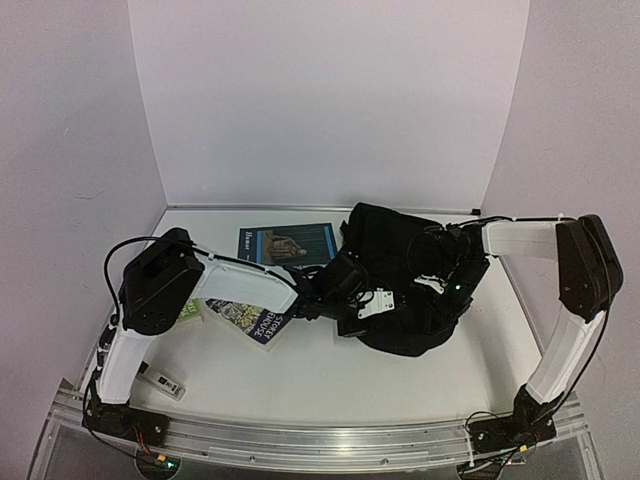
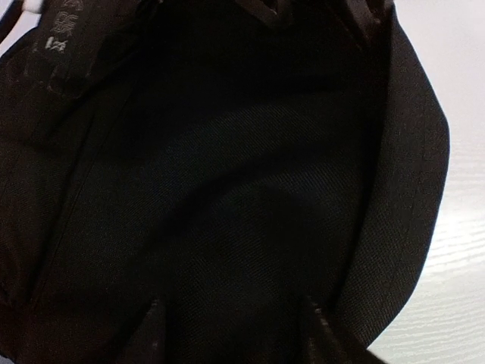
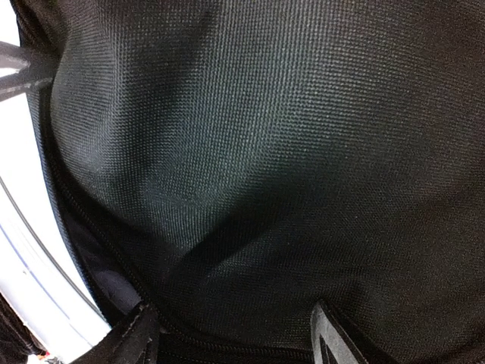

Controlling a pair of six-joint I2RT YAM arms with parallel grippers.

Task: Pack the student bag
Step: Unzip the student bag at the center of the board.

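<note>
Now, left gripper [image 2: 231,311] and right gripper [image 3: 233,311] both spread against the student bag [image 1: 392,240].

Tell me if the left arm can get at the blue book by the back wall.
Probably yes. The blue book lies uncovered beside the student bag, just behind the left arm, whose jaws are at the bag now.

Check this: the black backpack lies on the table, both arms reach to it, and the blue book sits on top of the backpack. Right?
No. The blue book is not on top of the backpack; the top external view shows it flat on the table beside the backpack, on the side of the left arm. The rest holds: that arm and the right arm reach to it.
</note>
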